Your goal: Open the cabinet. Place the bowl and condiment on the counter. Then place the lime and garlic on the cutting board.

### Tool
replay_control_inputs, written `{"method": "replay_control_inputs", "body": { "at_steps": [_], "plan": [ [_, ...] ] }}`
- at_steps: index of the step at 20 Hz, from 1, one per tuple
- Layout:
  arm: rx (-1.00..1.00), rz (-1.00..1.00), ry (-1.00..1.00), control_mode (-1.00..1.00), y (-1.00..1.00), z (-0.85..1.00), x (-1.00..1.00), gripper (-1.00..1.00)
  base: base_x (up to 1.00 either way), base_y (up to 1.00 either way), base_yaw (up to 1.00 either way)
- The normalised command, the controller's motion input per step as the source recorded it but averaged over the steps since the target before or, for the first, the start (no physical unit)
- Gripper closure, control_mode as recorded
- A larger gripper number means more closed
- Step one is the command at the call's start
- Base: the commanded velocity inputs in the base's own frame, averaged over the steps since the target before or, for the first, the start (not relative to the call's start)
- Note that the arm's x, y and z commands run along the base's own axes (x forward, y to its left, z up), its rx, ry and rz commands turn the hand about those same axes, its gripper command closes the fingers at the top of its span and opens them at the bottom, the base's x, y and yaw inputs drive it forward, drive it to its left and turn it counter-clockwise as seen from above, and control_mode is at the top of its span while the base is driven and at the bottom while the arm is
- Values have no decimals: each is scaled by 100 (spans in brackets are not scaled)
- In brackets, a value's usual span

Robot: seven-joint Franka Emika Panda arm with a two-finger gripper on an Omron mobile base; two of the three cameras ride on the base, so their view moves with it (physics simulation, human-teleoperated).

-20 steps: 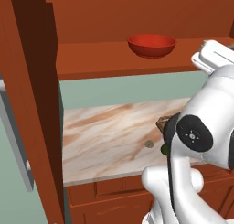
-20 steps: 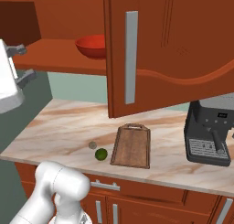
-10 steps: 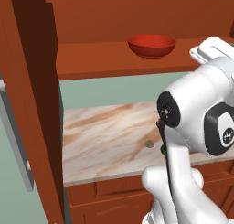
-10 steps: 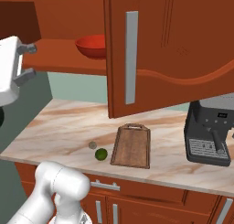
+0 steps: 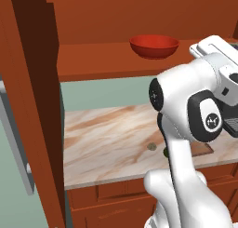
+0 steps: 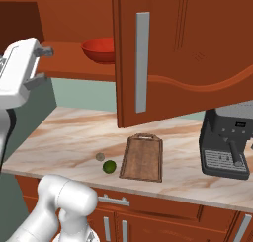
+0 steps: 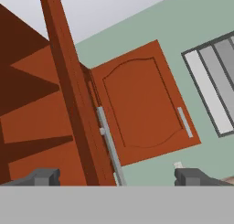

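The cabinet [image 6: 183,53] is standing open, with its right door [image 6: 197,63] swung out over the counter [image 6: 64,137] and its left door [image 5: 28,106] hanging out at the side. The red bowl [image 5: 154,46] is sitting on the cabinet shelf [image 5: 102,59], toward the right part of it. I cannot make out the condiment bottle anywhere.

The gripper [image 7: 118,176] is pointing up near the edge of the right door, and its fingers [image 7: 43,176] are standing wide apart with nothing between them. The grey bar handle [image 7: 109,145] of that door is showing just above the fingertips in the hand view.

Down on the counter, the lime [image 6: 109,166] is lying just beside the cutting board [image 6: 143,158], at its left side. The garlic [image 6: 100,157] is lying close to the lime, a little further back. A dark coffee machine [image 6: 227,147] is standing to the right of the board.
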Motion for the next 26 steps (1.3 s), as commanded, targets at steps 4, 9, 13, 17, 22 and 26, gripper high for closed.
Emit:
{"method": "replay_control_inputs", "body": {
  "at_steps": [4,9,13,17,22,26],
  "plan": [
    [5,0,0,-100,0,0,32,-100,0,0,0],
    [9,-1,0,-100,-20,0,18,-100,0,0,0],
    [9,-8,0,-100,-32,0,14,-100,0,0,0],
    [8,-9,0,-100,-19,-1,28,-100,0,0,0],
    [7,-4,0,-100,-10,-3,37,-100,0,0,0],
    [6,-4,0,-100,-8,-2,31,-100,0,0,0]
  ]
}}
